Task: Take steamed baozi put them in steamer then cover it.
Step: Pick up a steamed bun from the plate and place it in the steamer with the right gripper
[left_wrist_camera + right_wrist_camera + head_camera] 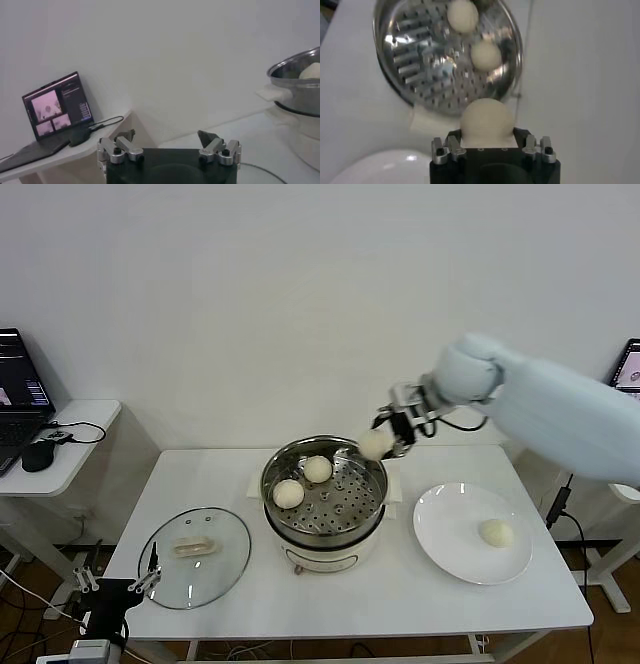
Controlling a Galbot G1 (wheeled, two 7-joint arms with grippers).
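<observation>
A steamed baozi (pixel 376 444) sits clamped between the fingers of the right end effector (pixel 392 434), which hangs in the air just over the far right rim of the steamer (pixel 325 494); in the right wrist view the same bun (pixel 486 121) fills the gap between the two fingers, with the perforated tray (pixel 430 60) below it. Two more baozi rest on that tray, one near the far side (pixel 317 469) and one toward the left (pixel 288 493), close together but apart. The steamer stands at the middle of the white bench (pixel 400 594) on its cream base. To its right a flat white plate (pixel 450 539) carries a fourth baozi (pixel 496 533) on the side away from the steamer. To the steamer's left the cover (pixel 195 556) lies flat on the bench, glass down and cream handle up, well clear of the pot. The left end effector (pixel 118 588) is held up in the air at the near left corner of the bench, just beside the cover's edge, its fingers (pixel 123 137) spread wide and holding nothing. Beyond it, a side table (pixel 70 446) bears an open laptop (pixel 18 394) and a mouse (pixel 40 454).
</observation>
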